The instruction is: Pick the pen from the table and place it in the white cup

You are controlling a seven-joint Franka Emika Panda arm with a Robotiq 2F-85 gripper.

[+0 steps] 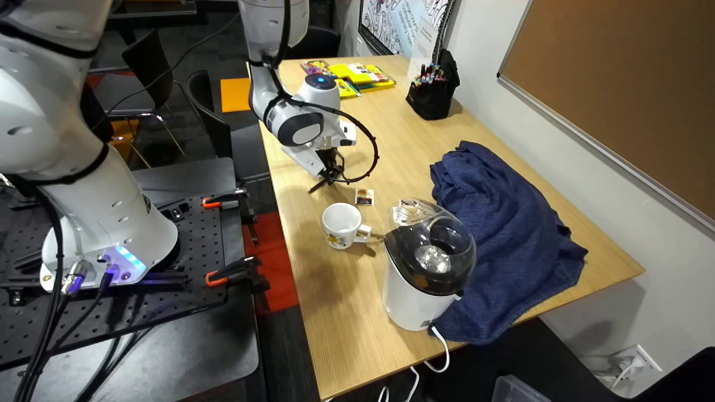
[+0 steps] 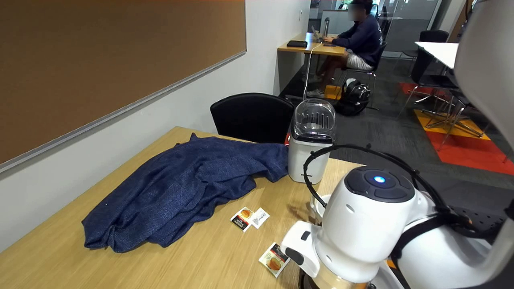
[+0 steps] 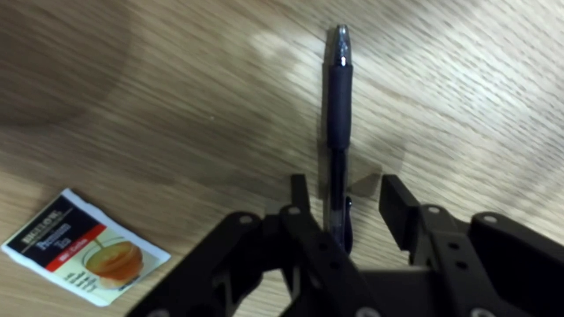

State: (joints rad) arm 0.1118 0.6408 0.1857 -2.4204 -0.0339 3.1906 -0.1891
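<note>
Wood-grained table [image 1: 346, 318], smooth white cup [image 1: 339, 237], rough cloth [image 1: 503, 234]

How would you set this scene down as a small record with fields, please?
Object to pick: pen, lying on the table
Destination: white mug, upright, handle towards the popcorn maker
Grasp: claw open, its jaws on either side of the pen in the wrist view
Progress: pen not yet gripped or in the white mug
Near the pen: Bigelow tea packet, printed side up, apart from the pen
Beside the popcorn maker: navy cloth, crumpled
Towards the wall: black marker case
</note>
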